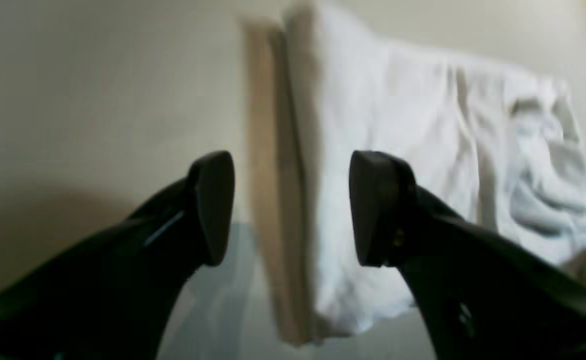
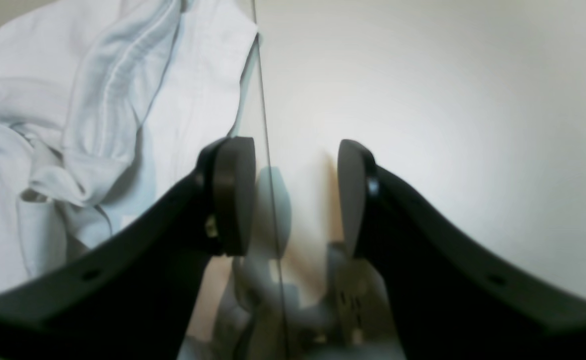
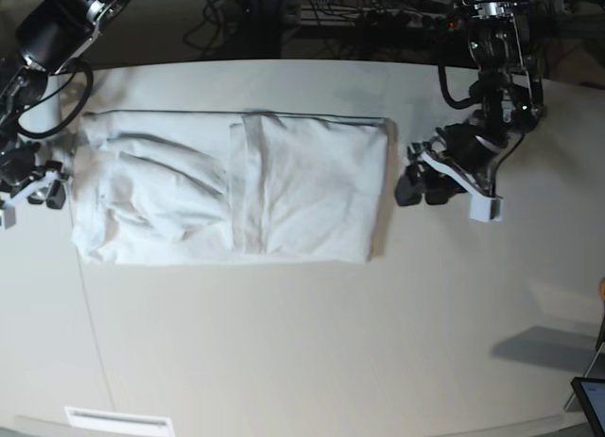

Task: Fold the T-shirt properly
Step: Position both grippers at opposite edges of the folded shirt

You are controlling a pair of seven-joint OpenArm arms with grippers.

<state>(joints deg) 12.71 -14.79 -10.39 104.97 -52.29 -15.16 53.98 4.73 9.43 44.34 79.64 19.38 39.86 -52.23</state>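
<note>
Black two-fingered left claw (image 1: 295, 207) is partway open and empty, right beside the smooth folded end of the white cotton-looking T-shirt (image 3: 326, 191) on the off-white counter (image 3: 284, 342), whose long axis runs across to the equally open, empty right claw (image 2: 293, 197) by the rumpled end, so imo left's closer to the neat edge.

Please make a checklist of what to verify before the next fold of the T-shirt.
1. Left fingers open: ok.
2. Right fingers open: ok.
3. T-shirt free of both grippers: ok, nothing between the fingers.
4. T-shirt flat on the table: not ok, the part toward the right arm is bunched.
5. Edge near the left arm straight: ok, roughly.
6. Layers underneath smooth: cannot tell, they are hidden.
</note>
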